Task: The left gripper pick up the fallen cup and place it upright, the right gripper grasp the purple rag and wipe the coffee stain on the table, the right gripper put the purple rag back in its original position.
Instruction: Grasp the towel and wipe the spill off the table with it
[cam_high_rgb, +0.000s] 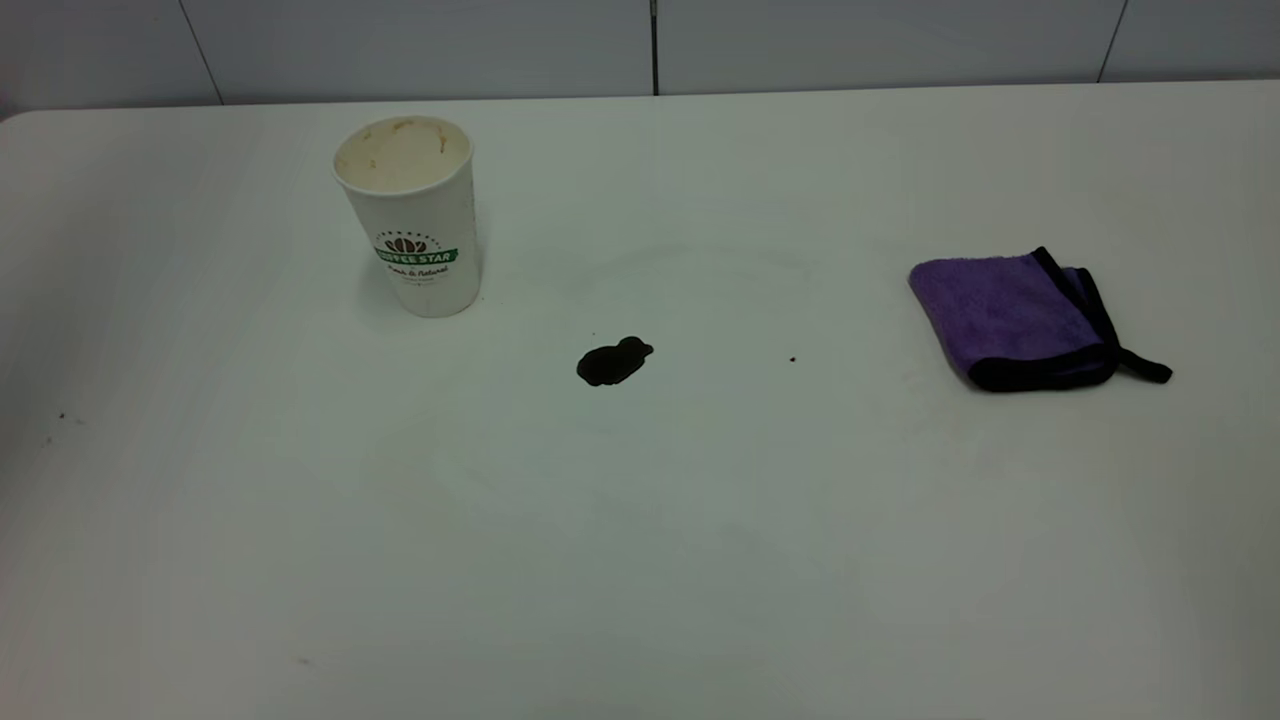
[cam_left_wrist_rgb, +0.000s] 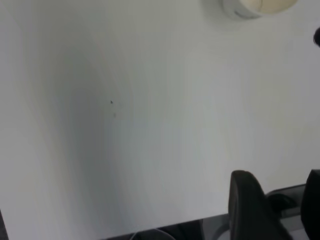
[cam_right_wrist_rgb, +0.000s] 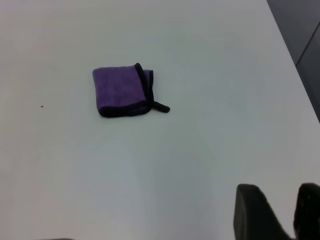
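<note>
I see the cup (cam_high_rgb: 412, 215) standing upright at the far left of the table (cam_high_rgb: 640, 560): white paper, a green logo band facing the exterior camera, and a cream inside smeared with brown. The stain (cam_high_rgb: 613, 362) is a small dark blot near the table's middle, nearer to me than the cup and apart from it. The rag (cam_high_rgb: 1020, 320) lies folded flat at the right, purple plush with black edging, its loop tab pointing toward the right edge. A tiny dark speck (cam_high_rgb: 792, 358) sits between stain and rag.

In my left wrist view only part of the cup's (cam_left_wrist_rgb: 257, 6) rim shows, cut off by the frame, and the stain (cam_left_wrist_rgb: 317, 36) is a dark sliver at the frame border. The left gripper (cam_left_wrist_rgb: 277, 205) appears as two dark fingers (cam_left_wrist_rgb: 247, 202) with a clear gap between them, holding nothing, over the table's near edge. In my right wrist view the right gripper (cam_right_wrist_rgb: 280, 212) likewise shows two separated fingers (cam_right_wrist_rgb: 255, 215), holding nothing, well apart from the rag (cam_right_wrist_rgb: 122, 91). Neither arm appears in the exterior view.

The table's far edge meets a panelled wall (cam_high_rgb: 640, 45); its right edge (cam_right_wrist_rgb: 292, 60) runs well beyond the rag. Bare white surface lies between cup, stain and rag and across the whole near half.
</note>
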